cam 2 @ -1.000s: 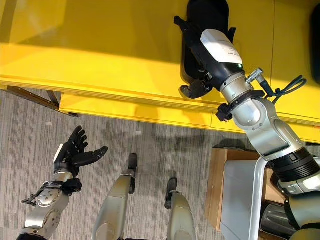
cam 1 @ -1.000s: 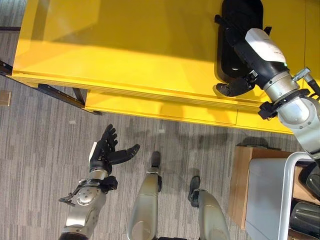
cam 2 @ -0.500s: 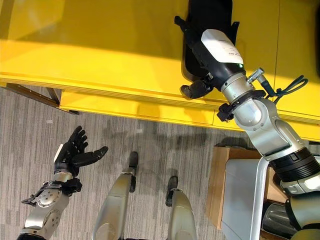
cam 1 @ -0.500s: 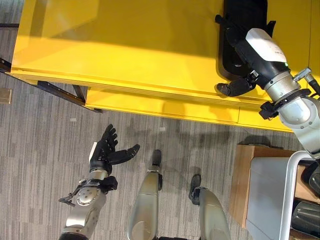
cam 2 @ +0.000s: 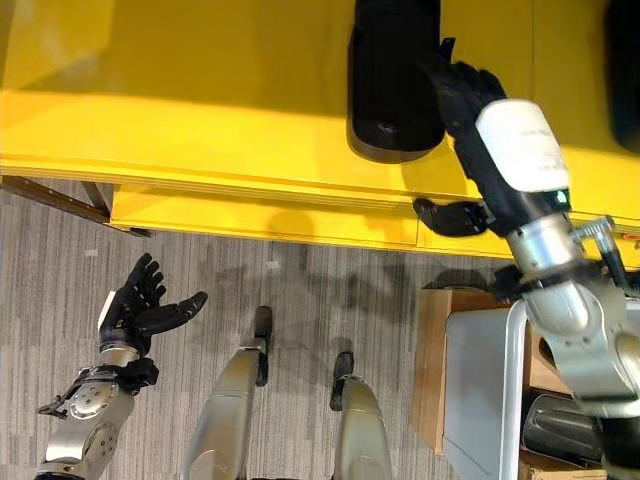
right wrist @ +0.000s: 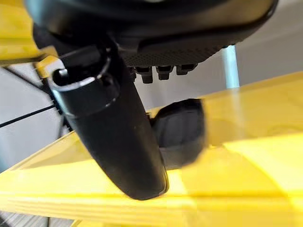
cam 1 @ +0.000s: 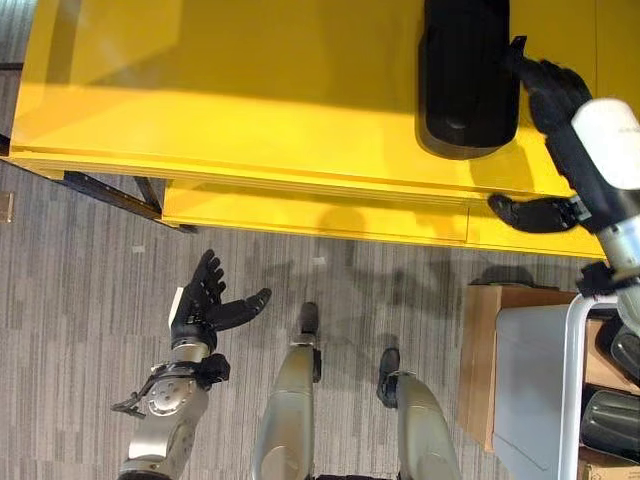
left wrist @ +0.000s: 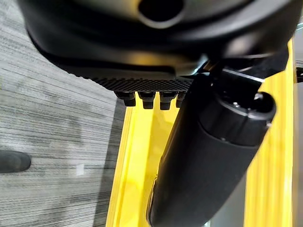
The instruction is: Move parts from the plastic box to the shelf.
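The broad yellow wooden shelf [cam 1: 250, 100] spans the head views from nine o'clock to three. On it at about one o'clock lies the long black moulded plastic part [cam 1: 467, 75], flat, its rounded end toward the front edge and a small round boss near that end. Beside it, at about two o'clock, the right hand [cam 1: 560, 130] has straight, spread fingers and holds nothing; the fingertips come close to the part's side, though I cannot tell if they touch, and the thumb juts out over the shelf's front lip. At four o'clock on the floor stands the grey plastic box [cam 1: 530, 390], with more dark parts [cam 1: 612, 420] inside it at the frame's edge. At seven o'clock the left hand [cam 1: 205, 305] hangs idle over the grey striped carpet [cam 1: 80, 300], palm inward, fingers loosely open and empty.

The part looks rigid and fairly light, with a smooth, probably slippery shell; I would take it across its narrow width near the middle, fingers on one long side and thumb on the other.

The right wrist view shows the part's [right wrist: 180, 132] blunt end low on the shelf past the thumb. The right eye view catches another dark object [cam 2: 622, 70] at the shelf's two o'clock edge.
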Tool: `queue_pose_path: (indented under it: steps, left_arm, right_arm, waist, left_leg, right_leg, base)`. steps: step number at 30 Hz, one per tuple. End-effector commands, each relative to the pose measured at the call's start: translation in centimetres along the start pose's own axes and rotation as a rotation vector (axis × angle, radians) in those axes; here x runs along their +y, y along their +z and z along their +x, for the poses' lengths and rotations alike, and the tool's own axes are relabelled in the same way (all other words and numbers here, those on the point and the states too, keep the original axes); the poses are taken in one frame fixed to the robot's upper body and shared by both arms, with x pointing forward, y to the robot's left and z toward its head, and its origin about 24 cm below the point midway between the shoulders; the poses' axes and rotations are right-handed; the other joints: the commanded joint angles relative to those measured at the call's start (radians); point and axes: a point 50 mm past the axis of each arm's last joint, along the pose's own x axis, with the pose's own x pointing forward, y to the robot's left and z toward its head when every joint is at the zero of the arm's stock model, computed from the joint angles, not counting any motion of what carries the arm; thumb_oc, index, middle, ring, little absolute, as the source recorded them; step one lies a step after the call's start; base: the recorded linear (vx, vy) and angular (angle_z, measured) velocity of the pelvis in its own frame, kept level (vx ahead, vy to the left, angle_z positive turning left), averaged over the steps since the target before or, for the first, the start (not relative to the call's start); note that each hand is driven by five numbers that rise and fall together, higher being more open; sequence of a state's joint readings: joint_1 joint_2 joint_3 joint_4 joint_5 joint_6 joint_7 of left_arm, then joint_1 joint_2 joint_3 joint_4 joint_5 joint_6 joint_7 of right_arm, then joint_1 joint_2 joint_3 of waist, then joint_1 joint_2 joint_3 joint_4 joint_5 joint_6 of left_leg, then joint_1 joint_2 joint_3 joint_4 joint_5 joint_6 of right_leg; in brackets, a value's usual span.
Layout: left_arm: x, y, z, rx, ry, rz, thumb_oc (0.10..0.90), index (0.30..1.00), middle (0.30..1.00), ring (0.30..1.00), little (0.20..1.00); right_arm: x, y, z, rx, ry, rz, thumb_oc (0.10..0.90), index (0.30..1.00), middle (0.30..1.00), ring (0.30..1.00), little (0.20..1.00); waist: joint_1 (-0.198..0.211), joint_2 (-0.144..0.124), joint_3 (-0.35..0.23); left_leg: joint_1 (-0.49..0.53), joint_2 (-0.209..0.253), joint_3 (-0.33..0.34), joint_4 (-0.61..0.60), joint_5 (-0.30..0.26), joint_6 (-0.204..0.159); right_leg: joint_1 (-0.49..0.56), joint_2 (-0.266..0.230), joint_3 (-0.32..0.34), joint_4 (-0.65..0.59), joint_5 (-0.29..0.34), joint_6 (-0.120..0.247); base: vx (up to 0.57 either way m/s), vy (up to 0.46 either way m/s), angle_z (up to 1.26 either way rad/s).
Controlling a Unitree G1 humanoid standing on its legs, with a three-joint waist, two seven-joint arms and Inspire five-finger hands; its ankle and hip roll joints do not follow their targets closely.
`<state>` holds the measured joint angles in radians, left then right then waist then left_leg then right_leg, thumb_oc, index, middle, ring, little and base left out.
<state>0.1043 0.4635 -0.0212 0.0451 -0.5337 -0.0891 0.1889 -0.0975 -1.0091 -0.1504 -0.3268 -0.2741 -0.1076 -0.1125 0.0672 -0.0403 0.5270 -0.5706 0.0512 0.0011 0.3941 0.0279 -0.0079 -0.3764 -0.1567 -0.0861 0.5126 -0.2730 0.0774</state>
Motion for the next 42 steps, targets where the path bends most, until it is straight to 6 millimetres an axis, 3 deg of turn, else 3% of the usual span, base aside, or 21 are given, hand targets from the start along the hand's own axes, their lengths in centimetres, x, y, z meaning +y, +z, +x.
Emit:
queue_pose_path:
  steps: [1, 8, 13, 29, 42]
  left_arm:
    - [0.3, 1.8, -1.1, -0.117, -0.002, 0.028, 0.9, 1.0, 1.0, 1.0, 1.0]
    - [0.6, 1.2, -1.6, -0.091, 0.008, 0.034, 0.9, 1.0, 1.0, 1.0, 1.0]
    - [0.8, 1.0, -1.8, -0.077, 0.006, 0.043, 0.9, 1.0, 1.0, 1.0, 1.0]
    - [0.5, 1.3, -1.3, -0.085, -0.018, 0.061, 0.9, 1.0, 1.0, 1.0, 1.0]
    - [0.2, 1.6, -1.0, -0.105, -0.009, 0.056, 0.9, 1.0, 1.0, 1.0, 1.0]
  right_arm:
    - [-2.9, 1.9, 0.1, -0.117, -0.171, 0.001, 0.9, 1.0, 1.0, 1.0, 1.0]
    - [-1.2, 2.1, -2.4, -0.074, -0.082, 0.074, 0.9, 1.0, 1.0, 1.0, 1.0]
    - [0.1, 2.6, -2.7, -0.094, -0.001, 0.13, 0.9, 1.0, 1.0, 1.0, 1.0]
    - [3.1, 2.3, -1.4, -0.074, 0.14, 0.127, 0.9, 1.0, 1.0, 1.0, 1.0]
    - [4.7, 2.5, 0.2, -0.064, 0.113, 0.155, 0.9, 1.0, 1.0, 1.0, 1.0]
  waist:
    - [-0.017, -0.02, -0.081]
    - [-0.036, -0.037, -0.097]
    - [-0.038, -0.043, -0.102]
    - [-0.015, -0.046, -0.097]
    - [0.0, -0.039, -0.082]
  left_leg:
    - [-0.027, 0.094, -0.059, 0.081, -0.101, -0.046]
    - [-0.014, 0.102, -0.057, 0.076, -0.101, -0.051]
    - [-0.006, 0.105, -0.056, 0.071, -0.097, -0.054]
    - [0.007, 0.097, -0.054, 0.064, -0.094, -0.05]
    - [0.006, 0.09, -0.053, 0.065, -0.094, -0.043]
  right_leg:
    - [0.115, -0.04, -0.02, -0.064, -0.055, -0.004]
    - [0.127, -0.034, -0.017, -0.079, -0.053, -0.003]
    - [0.138, -0.035, -0.017, -0.089, -0.045, -0.001]
    - [0.158, -0.039, -0.017, -0.101, -0.034, 0.001]
    - [0.157, -0.043, -0.016, -0.095, -0.036, -0.002]
  base:
    - [0.0, 0.0, 0.0]
    - [0.0, 0.0, 0.0]
    - [-0.01, 0.008, -0.03]
    - [0.0, 0.0, 0.0]
    - [0.0, 0.0, 0.0]
